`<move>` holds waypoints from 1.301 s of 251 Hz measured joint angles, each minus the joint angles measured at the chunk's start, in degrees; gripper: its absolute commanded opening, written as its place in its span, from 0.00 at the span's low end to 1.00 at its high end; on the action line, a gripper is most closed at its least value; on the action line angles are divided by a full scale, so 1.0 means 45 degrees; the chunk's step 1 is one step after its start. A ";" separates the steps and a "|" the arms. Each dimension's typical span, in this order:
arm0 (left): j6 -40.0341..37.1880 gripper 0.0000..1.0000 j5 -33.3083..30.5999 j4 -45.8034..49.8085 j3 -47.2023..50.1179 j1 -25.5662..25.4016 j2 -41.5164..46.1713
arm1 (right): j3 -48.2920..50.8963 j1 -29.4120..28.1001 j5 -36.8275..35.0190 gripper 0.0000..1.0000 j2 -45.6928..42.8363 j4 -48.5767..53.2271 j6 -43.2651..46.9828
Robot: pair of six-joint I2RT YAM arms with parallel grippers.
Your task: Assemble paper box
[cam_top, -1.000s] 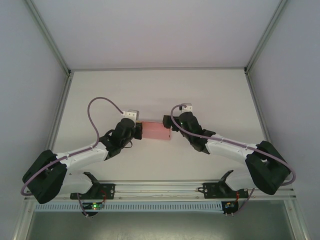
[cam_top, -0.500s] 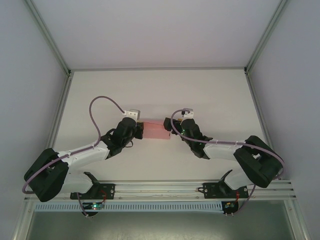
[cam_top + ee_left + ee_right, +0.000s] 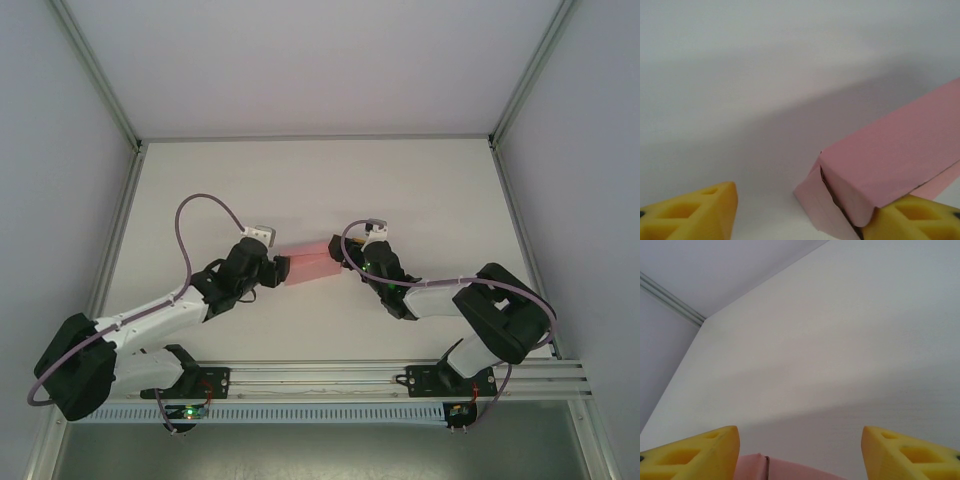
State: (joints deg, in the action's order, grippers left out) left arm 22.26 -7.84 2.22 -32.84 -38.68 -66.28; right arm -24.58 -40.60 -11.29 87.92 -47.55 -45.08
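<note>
The left gripper has its jaws spread wide. One end of the paper box lies against one pad and well clear of the other, so it is not pinched. The paper box is salmon-pink and folded to a rectangular shape, with its end flap slightly ajar. It sits mid-table between both grippers. The right gripper has its jaws apart with the box's other end between them. They do not press it.
</note>
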 measured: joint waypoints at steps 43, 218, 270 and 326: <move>-0.0058 0.93 0.0763 0.0957 -0.0102 0.0000 0.0413 | 0.0000 0.0005 -0.0146 0.62 0.0000 -0.0010 -0.0010; 0.3118 1.00 0.1462 0.1520 -0.0695 0.0296 0.0928 | -0.0180 -0.0369 0.0010 0.53 0.0000 0.0355 -0.0010; 0.4862 0.97 0.2385 -0.0039 -0.0233 0.1263 0.0554 | -0.0330 -0.0680 -0.0010 0.50 0.0204 0.0287 -0.0243; 0.5848 0.85 0.3152 -0.1982 0.1311 0.1292 0.0087 | -0.0379 -0.0704 0.0010 0.50 0.0374 0.0131 -0.0432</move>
State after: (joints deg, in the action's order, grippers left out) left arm 48.58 6.35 -6.70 -26.94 -32.86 -65.89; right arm -26.28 -43.77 -11.25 89.60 -46.96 -47.03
